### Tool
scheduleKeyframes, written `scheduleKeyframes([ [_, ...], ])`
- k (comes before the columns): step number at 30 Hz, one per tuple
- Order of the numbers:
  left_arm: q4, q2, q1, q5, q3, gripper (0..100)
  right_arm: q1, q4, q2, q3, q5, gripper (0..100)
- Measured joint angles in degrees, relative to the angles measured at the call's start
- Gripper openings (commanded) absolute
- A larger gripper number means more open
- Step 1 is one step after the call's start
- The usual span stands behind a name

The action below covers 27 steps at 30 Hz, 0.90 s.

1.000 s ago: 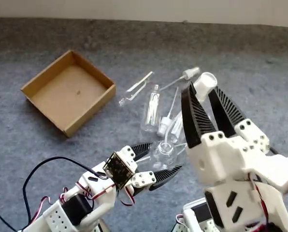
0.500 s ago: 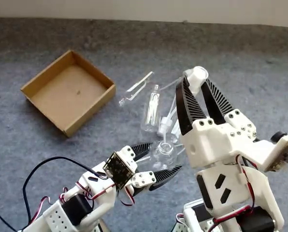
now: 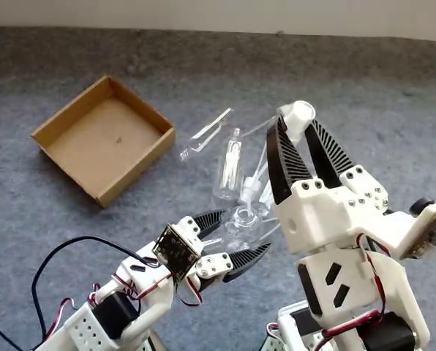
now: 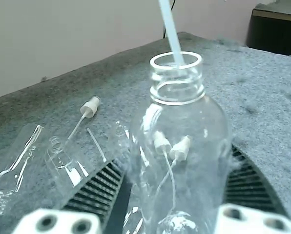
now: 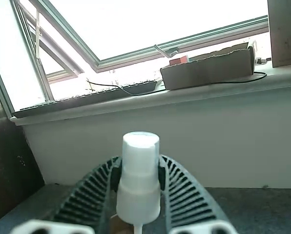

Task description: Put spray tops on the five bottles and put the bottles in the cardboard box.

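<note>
My left gripper is shut on a clear, upright bottle near the table's front middle. In the left wrist view the bottle stands between the black fingers, and a thin white tube dips into its open neck. Just above and behind it, my right gripper is shut on a white spray top. The right wrist view has the spray top clamped between both fingers of the gripper, nozzle end up. The cardboard box sits open at the left with nothing in it.
Several clear bottles and loose spray tops with tubes lie on the grey carpet between the box and the arms. More bottles and a spray top lie behind the held bottle. A black cable loops at the front left.
The right arm swung left and lowered the spray top over the bottle, then held still. My left gripper held the bottle at about the same height.
</note>
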Motion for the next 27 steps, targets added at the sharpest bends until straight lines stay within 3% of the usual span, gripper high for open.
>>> scheduleKeyframes([
  [17, -3.3, 0.0, -0.5, 0.0, 0.0, 19, 0.0, 0.4, 0.1, 5.9, 0.0, 0.6],
  [23, -3.4, 0.0, -1.4, 0.0, 0.0, 19, -0.2, 7.7, 0.0, 6.2, 0.0, 0.6],
  [27, -3.4, 0.0, -4.0, 0.0, 0.0, 19, -5.2, 11.2, 0.1, 6.2, 0.0, 0.7],
])
